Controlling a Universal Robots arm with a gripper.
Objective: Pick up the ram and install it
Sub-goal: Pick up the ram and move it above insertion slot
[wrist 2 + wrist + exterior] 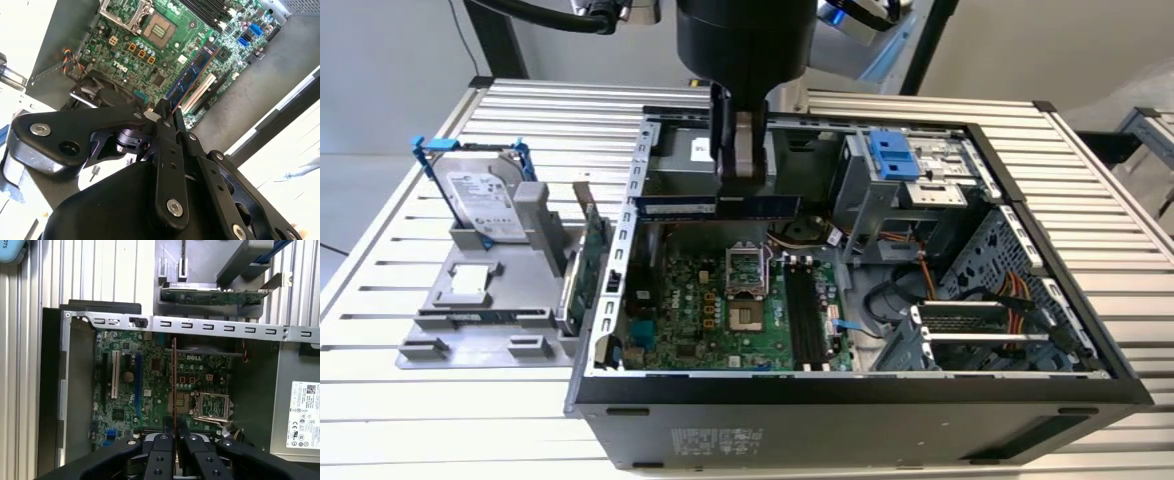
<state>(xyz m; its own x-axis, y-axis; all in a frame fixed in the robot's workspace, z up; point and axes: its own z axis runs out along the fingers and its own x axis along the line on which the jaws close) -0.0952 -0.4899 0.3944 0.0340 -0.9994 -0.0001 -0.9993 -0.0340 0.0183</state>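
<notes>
Hanging over the far half of the open computer case [854, 388], well above the motherboard [680, 325]. Pinching the ram [680, 207] edge-down in the gripper [743, 178], with fingers [736, 140] closed on it. Risking a strike on the CPU socket [744, 272]: lying crosswise to the memory slots [803, 315], probably jamming if lowered unturned.

A table [1107, 230] of ribbed aluminium slats lies under even light. Far behind stands a pale wall [387, 50]; grey floor [354, 190] shows at the exterior view's left.
</notes>
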